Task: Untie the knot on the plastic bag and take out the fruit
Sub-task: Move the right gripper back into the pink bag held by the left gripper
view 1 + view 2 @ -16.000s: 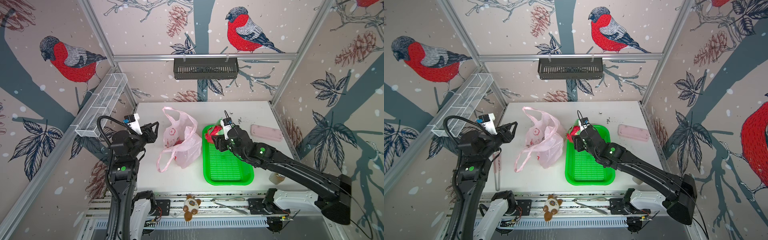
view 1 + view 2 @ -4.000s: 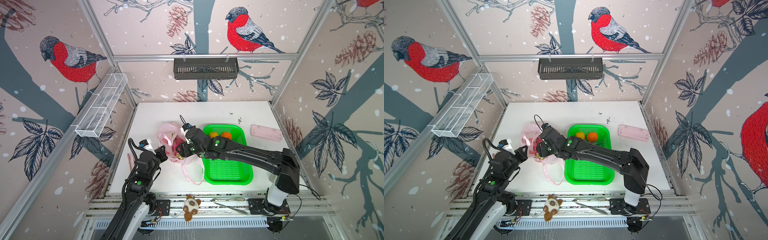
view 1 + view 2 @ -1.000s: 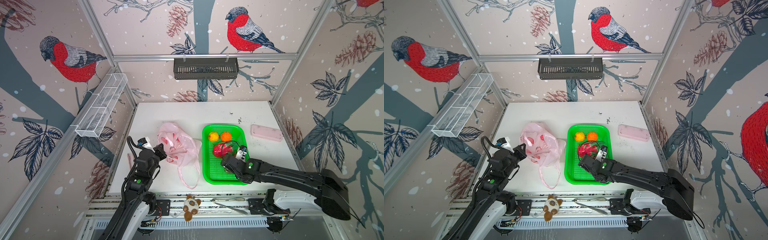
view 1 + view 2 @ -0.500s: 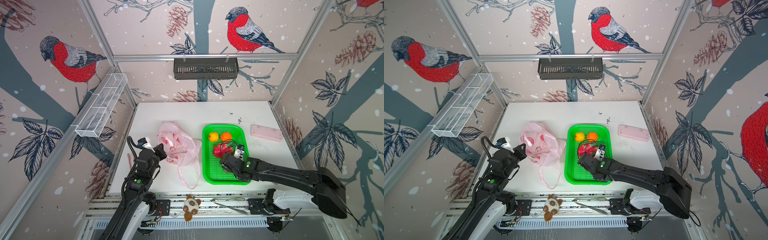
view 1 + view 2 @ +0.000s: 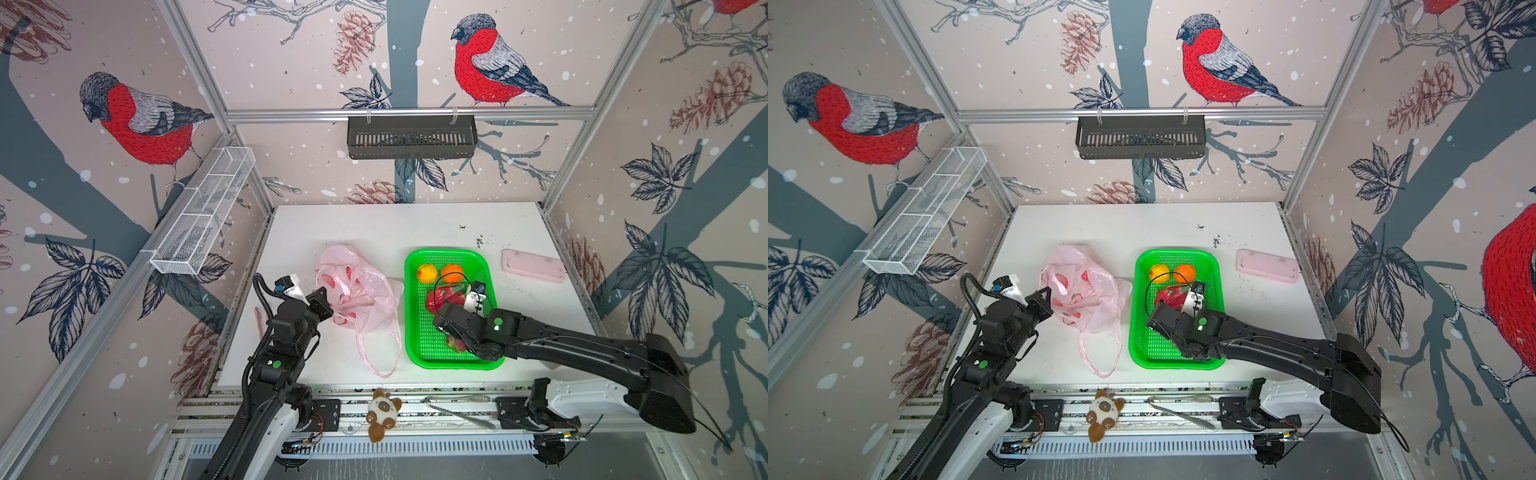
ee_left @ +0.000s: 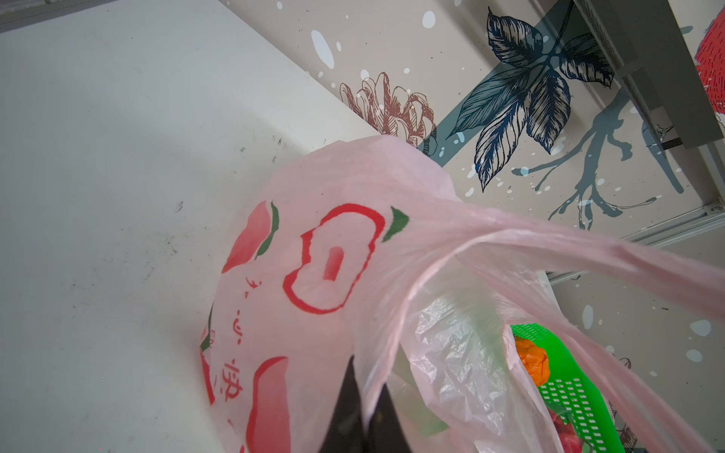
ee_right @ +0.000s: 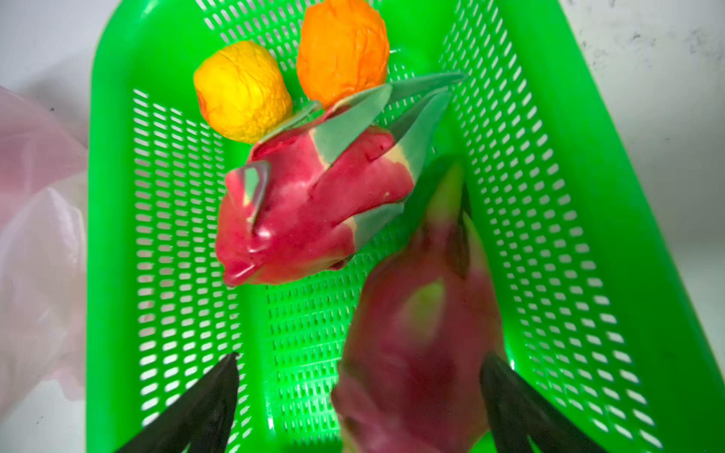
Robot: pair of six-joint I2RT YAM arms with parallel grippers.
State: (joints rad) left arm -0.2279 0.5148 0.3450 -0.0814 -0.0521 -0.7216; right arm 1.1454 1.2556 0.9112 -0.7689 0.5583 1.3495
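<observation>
The pale pink plastic bag [image 5: 361, 299] [image 5: 1084, 291] lies slumped on the white table, handles loose; no knot shows. My left gripper [image 5: 326, 300] [image 6: 368, 372] is shut on the bag's rim. In the green basket [image 5: 415, 332] [image 7: 110, 196] lie a yellow ball [image 7: 243, 92], an orange ball [image 7: 343, 49] and a magenta dragon fruit [image 7: 314, 208]. My right gripper [image 5: 446, 328] [image 7: 361, 356] hangs open over the basket. A second dragon fruit [image 7: 419, 333], blurred, sits between its spread fingers, close to one and well apart from the other.
A flat pink case [image 5: 533, 266] lies right of the basket. A black rack [image 5: 411, 137] hangs on the back wall and a white wire shelf [image 5: 203, 212] on the left wall. A plush toy [image 5: 384, 413] sits on the front rail.
My right gripper has opened wide over the basket, and the dragon fruit it carried is loose between its fingers. The left gripper has come down and shut, and the bag has slumped.
</observation>
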